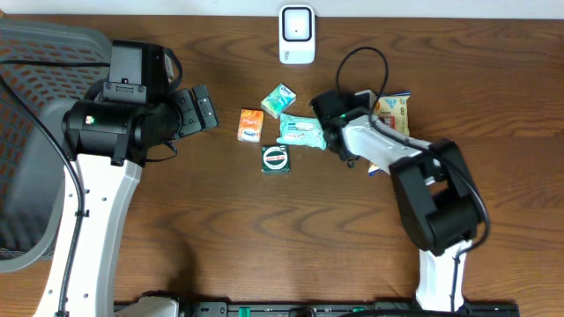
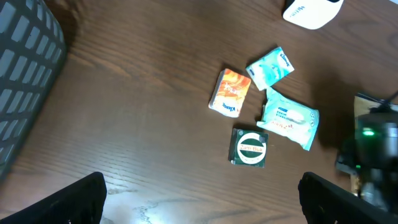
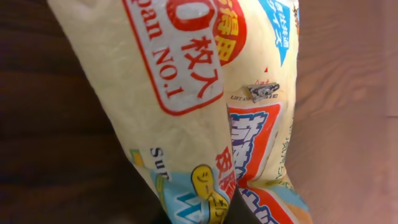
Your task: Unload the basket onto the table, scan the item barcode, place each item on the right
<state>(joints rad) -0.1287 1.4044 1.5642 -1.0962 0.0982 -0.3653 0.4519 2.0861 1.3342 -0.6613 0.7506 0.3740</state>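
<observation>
Dark wood table (image 1: 220, 246) seen from above, w/ two robot arms.

The left gripper (image 1: 204, 110) hovers over bare wood at the left. Its black fingers (image 2: 68, 202) are spread wide apart and hold nothing.

The right gripper (image 1: 363, 110) reaches in from the lower right to the task item, a yellow pack (image 1: 395, 114) w/ red and blue print. The pack lies right of centre, partly under that arm. Its fingers are closed but hidden. In the right wrist view the yellow pack (image 3: 186, 93) fills the frame, bunched into a ridge, so it looks pinched btwn them.

A white scanner (image 1: 297, 33) stands at the far edge, centre, well apart from the pack.

Four small items cluster mid-table:
- an orange packet (image 1: 251, 125)
- a small teal packet (image 1: 278, 99)
- a bigger teal wipes pack (image 1: 301, 130), just beside the right arm's black head
- a green-and-black box (image 1: 276, 158) w/ a round logo

A grey plastic basket (image 1: 35, 88) sits at the far left.
</observation>
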